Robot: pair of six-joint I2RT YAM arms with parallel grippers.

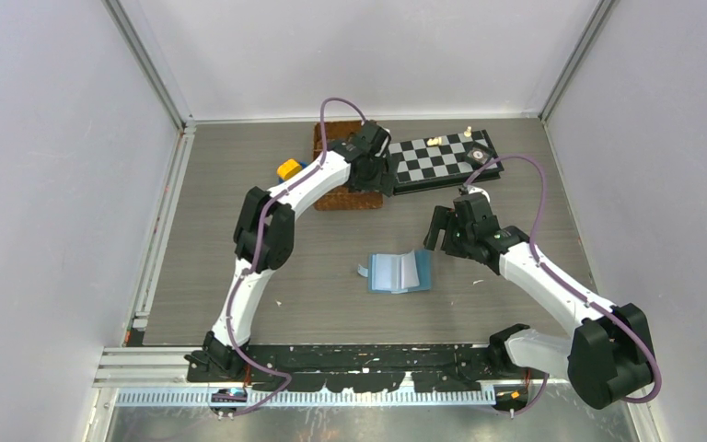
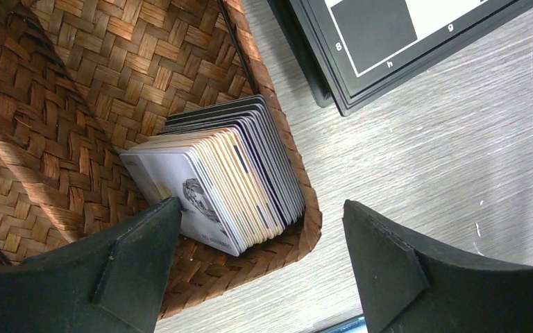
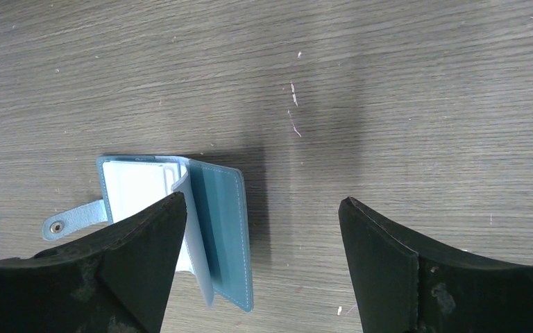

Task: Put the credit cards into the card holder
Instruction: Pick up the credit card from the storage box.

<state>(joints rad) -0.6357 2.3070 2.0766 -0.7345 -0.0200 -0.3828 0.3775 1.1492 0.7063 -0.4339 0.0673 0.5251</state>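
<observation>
the credit cards (image 2: 215,180) stand on edge as one packed stack in a corner compartment of the wicker basket (image 2: 111,69), leaning against its wall. the left gripper (image 2: 260,208) hangs directly above this stack with its jaws spread wide and nothing between them. one finger sits over the basket floor and the other over the bare table (image 2: 423,159) outside the rim. in the left wrist view the card faces run obliquely to the line joining the two fingers, so a pinch across a single card probably calls for a wrist turn before descent. the basket wall beside the stack leaves little room for the outer finger.

the card holder (image 3: 218,229) lies opened flat on the table, well apart from the basket, with its snap tab pointing away from the fold. the right gripper (image 3: 262,205) hovers near it, jaws fully apart and empty. the holder lies off to one side of the gap, partly beneath one finger.

the left arm is the nearer to the cards and the right arm the nearer to the holder. no card is yet in the holder
</observation>
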